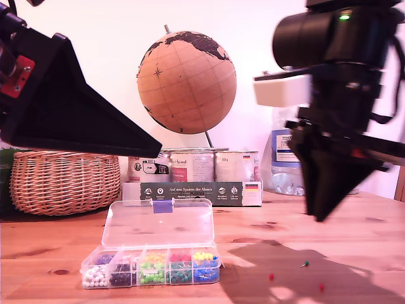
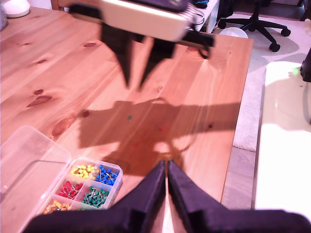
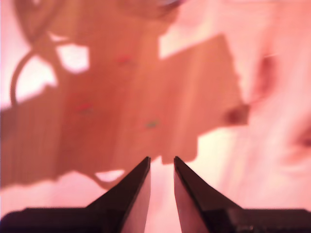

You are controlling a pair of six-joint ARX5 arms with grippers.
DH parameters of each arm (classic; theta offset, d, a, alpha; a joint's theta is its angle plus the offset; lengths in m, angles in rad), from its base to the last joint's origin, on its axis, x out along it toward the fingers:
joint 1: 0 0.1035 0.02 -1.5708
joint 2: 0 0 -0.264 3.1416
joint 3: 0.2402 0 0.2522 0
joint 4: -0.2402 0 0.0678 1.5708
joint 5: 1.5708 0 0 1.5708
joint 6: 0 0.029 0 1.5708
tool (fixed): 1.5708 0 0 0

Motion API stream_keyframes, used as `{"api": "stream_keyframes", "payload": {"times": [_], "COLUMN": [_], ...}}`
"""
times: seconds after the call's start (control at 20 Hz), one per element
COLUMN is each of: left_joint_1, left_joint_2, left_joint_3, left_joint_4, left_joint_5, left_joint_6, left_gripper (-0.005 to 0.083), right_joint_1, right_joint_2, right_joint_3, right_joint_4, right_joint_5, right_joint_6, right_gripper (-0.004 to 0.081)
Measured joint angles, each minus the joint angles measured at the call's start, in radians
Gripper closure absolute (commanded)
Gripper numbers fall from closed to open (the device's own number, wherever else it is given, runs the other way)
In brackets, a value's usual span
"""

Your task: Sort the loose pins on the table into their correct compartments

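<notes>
The step in hand looks like the approach to a first pick: nothing is gripped yet. The loose pins (image 1: 305, 263) lie on the bare counter (image 1: 285, 228), clear of the clear box (image 1: 152, 269) on the exterior view's right of it. They are a green one and two red ones, set apart from each other.

My second claw (image 3: 162, 159) hangs above those pins, jaws narrowly parted and empty. Its own view is blurred, so the pins show only as smears. My first claw (image 2: 165, 165) hovers high above the box, jaws pressed together, holding nothing that I can see.

Next, I judge, the second claw must drop straight onto one pin head and pinch very finely, since the heads are tiny and may roll.

The box lid (image 1: 158, 221) stands open behind the compartments (image 1: 180, 266). They hold sorted heads: white, dark purple, green, red, teal, yellow, blue and orange. Red and green sections are there to receive these pins.
</notes>
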State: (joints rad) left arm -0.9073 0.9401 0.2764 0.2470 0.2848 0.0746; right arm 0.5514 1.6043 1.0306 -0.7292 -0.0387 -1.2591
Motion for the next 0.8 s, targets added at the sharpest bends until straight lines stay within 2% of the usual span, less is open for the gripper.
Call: {"api": "stream_keyframes", "payload": {"times": [0.3,0.8], "left_joint_1": [0.000,0.000], "left_joint_2": [0.000,0.000], "left_joint_3": [0.000,0.000], "left_joint_4": [0.000,0.000], "left_joint_5": [0.000,0.000], "left_joint_6": [0.000,0.000], "left_gripper": [0.0797,0.0797], "right_joint_1": [0.000,0.008], "right_joint_2": [0.085,0.090], "right_joint_3": [0.009,0.009], "right_joint_4": [-0.002,-0.002], "right_joint_5": [0.000,-0.007], "right_joint_6": [-0.026,-0.048], "right_gripper": [0.0641,0.0641]}}
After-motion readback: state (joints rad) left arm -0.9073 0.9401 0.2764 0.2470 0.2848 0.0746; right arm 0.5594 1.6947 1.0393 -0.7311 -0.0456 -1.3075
